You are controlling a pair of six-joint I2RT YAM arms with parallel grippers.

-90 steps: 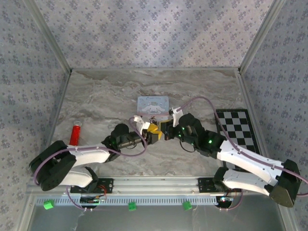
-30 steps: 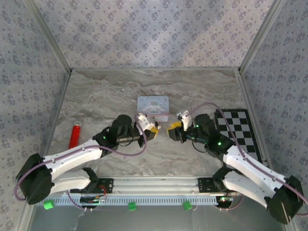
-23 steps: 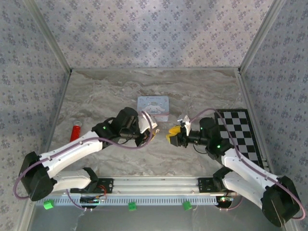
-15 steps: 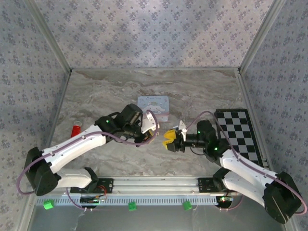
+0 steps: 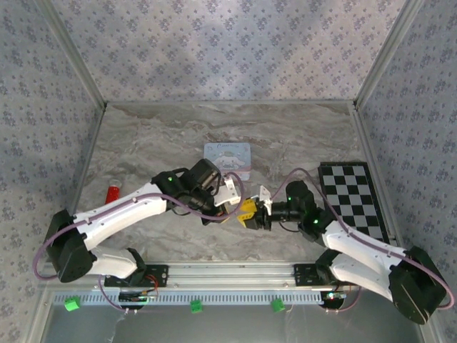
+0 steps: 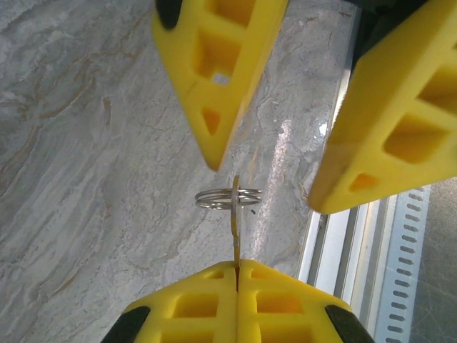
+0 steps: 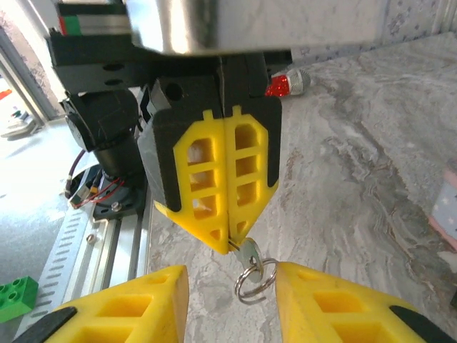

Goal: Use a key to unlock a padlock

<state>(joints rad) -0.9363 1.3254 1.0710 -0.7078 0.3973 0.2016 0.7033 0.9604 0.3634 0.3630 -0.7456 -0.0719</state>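
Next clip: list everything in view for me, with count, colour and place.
key: one, metal, on a ring, held above the table
tin: one, pale blue, mid-table beyond the arms
tube: one, red, left side
checkerboard: one, black and white, right side
blocks: three, green, near rail
table: one, grey marble
left arm: white, jaws shut on the key
right arm: white, jaws open either side of the ring

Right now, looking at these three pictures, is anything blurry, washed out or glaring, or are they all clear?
Top view: even light, only soft shadows on the table. Left wrist view: the key and its ring are sharp, with a pale glare streak on the surface behind them. Right wrist view: the left gripper is crisp; the background at left is bright and pale.
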